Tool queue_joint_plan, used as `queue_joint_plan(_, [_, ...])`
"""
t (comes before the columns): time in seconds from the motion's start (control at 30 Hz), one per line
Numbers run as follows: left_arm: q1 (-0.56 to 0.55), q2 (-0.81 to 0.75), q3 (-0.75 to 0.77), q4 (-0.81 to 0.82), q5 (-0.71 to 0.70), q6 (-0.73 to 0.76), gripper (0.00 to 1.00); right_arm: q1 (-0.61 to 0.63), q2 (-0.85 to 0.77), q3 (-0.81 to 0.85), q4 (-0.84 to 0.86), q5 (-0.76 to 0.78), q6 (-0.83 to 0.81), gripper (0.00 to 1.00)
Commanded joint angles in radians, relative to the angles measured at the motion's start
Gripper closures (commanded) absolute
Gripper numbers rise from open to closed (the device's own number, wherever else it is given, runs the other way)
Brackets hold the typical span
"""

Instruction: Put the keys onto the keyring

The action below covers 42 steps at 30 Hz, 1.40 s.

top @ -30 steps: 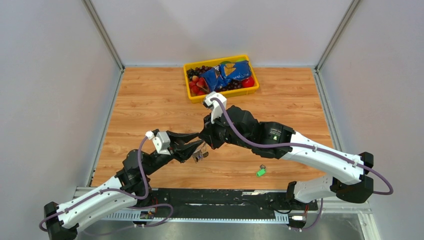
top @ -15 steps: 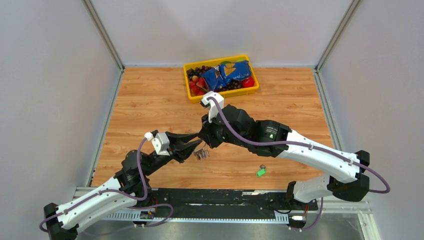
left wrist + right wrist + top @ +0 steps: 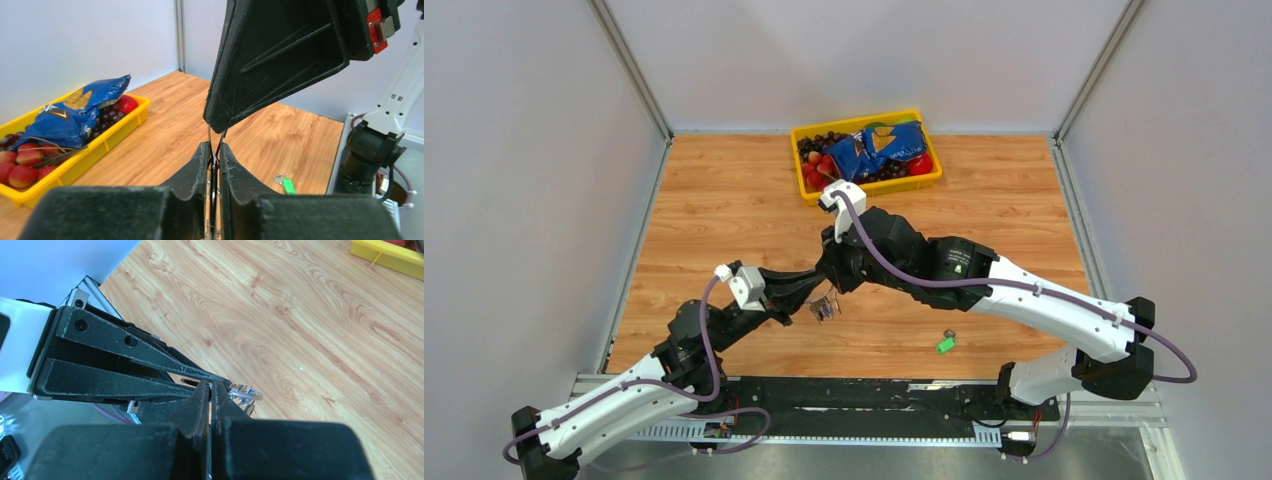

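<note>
Over the middle of the table [image 3: 724, 200]: I see both arms meeting tip to tip above the wood, the left arm reaching in from the near left, the right arm from the near right.
Left gripper [image 3: 812, 301]: jaws drawn narrow, only a sliver of gap between them; my left wrist view shows thin metal pinched in that gap.
Right gripper [image 3: 831, 290]: jaws pressed fully together, its tip coming down onto the left fingertips from the far side; thin wire runs from that tip into the left jaws.
Keyring [image 3: 826, 309]: held off the table between the two tips, with a small cluster hanging just below; in my right wrist view a silver loop sticks out just beyond the closed fingers. I cannot tell the tags apart at this size.
Green-tagged key [image 3: 945, 343]: lying flat on the wood, right of the grippers and nearer the front edge, well apart from both.
Yellow tray [image 3: 797, 165]: at the far centre, holding a blue bag [image 3: 879, 148] and round red fruit.
</note>
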Motion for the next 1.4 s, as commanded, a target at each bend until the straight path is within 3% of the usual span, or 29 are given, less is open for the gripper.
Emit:
queue_joint_plan(0.0, [0.003,-0.016,0.004,0.036,-0.018,0.004,0.96,0.006,0.008,0.049,0.02,0.01,0.023,1.0])
queue_joint_plan(0.4, [0.002,-0.063,-0.011,0.06,-0.004,-0.024,0.99,0.005,0.014,0.037,0.019,0.017,0.024,1.0])
queue_joint_plan(0.57, [0.004,-0.059,-0.008,0.047,0.0,-0.021,0.74,0.005,0.016,0.044,0.018,0.014,0.026,1.0])
queue_joint_plan(0.77, [0.003,-0.064,-0.008,0.047,0.001,-0.019,0.65,0.005,0.021,0.048,0.018,0.012,0.026,1.0])
queue_joint_plan(1.37, [0.003,-0.048,-0.006,0.002,-0.02,0.018,0.7,0.006,0.028,0.078,0.011,0.019,0.023,1.0])
